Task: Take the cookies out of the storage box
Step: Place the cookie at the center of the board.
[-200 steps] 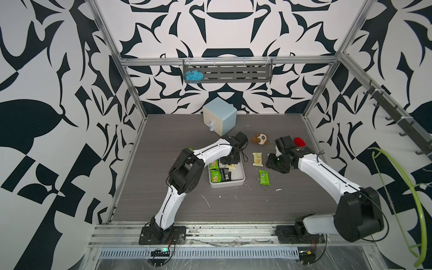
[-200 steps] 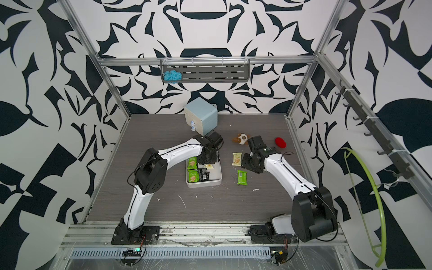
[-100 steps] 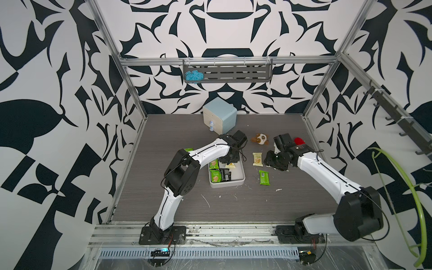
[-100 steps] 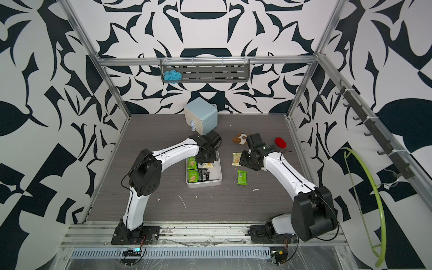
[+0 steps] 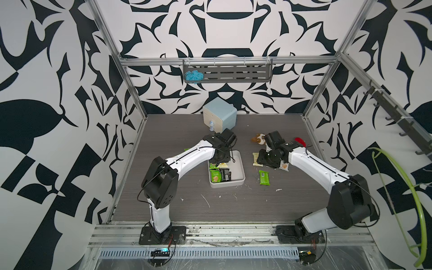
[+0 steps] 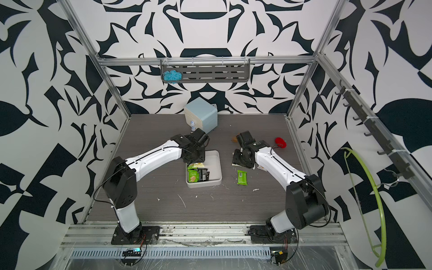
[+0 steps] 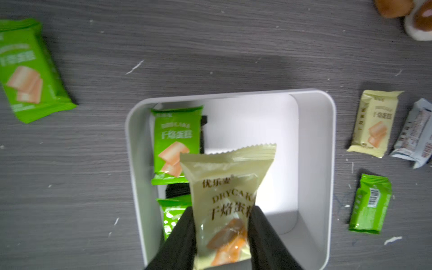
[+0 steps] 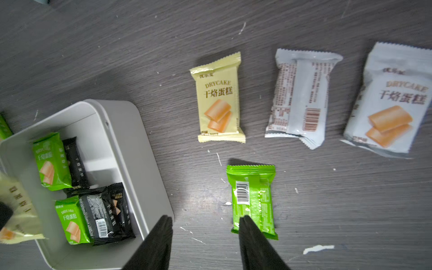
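Observation:
The storage box [image 5: 242, 168] [image 6: 219, 168] is an off-white tray at mid-table. My left gripper [image 7: 222, 210] [image 5: 221, 160] hovers over the box's far left part, shut on a pale yellow cookie packet [image 7: 229, 187]. Inside the box [image 7: 327, 140] lie a green packet [image 7: 176, 145], a second green packet [image 8: 70, 219] and black packets [image 8: 109, 210]. My right gripper [image 8: 205, 218] [image 5: 261, 159] is open and empty above the table right of the box [image 8: 131, 145]. On the table lie a yellow packet [image 8: 218, 98], two white packets [image 8: 301, 98], and a green packet [image 8: 253, 201] by one right fingertip.
Another green packet [image 7: 25, 70] lies on the table left of the box. A light-blue cabinet [image 5: 219, 114] stands at the back, with a brown-white plush toy [image 5: 258, 138] and a red object [image 5: 300, 141] to its right. Small white scraps dot the front of the table.
My left wrist has shifted a little to the left, still holding the yellow packet, and its elbow has swung left. My right gripper has drifted slightly left and back, staying open.

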Motion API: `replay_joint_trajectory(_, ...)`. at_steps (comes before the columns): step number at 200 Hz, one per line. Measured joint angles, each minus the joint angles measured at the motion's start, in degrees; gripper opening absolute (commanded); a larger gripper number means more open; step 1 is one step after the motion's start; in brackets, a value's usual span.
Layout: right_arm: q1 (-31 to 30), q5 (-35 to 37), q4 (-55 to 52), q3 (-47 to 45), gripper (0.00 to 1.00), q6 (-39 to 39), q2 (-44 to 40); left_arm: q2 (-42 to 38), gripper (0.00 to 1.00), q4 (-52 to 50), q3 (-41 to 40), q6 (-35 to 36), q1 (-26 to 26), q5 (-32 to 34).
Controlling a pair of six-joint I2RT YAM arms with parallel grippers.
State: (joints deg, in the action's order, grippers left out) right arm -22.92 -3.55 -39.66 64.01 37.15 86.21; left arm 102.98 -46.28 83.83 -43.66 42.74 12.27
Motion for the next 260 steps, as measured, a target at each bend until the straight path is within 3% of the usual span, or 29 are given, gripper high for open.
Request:
replay_joint_trajectory(90, -4.37, 1.14, 0.2, 8.28, 0.51, 0.85, 8.48, -15.56, 0.43, 2.4, -19.19, 1.16, -12.15, 0.57)
replay_joint_trajectory(133, -5.44, 1.38, -0.2, 11.85, 0.51, 0.87, 12.48, -15.17, 0.42, 6.82, -24.83, 2.03, -15.76, -0.44)
replay_joint_trajectory(198, -5.6, 2.51, -2.34, 12.66, 0.51, 0.81, 13.22, -8.7, 0.43, 12.68, -26.23, 2.64, -16.06, -2.29)
replay_joint_trajectory(237, -5.57, 2.78, -2.93, 12.66, 0.51, 0.37, 13.16, -8.13, 0.62, 13.6, -26.23, 2.82, -16.06, -2.64)
replay_joint_trajectory(260, -5.6, 2.78, -2.99, 12.63, 0.51, 0.09, 12.66, -8.22, 0.66, 13.05, -26.18, 3.21, -16.06, -2.27)
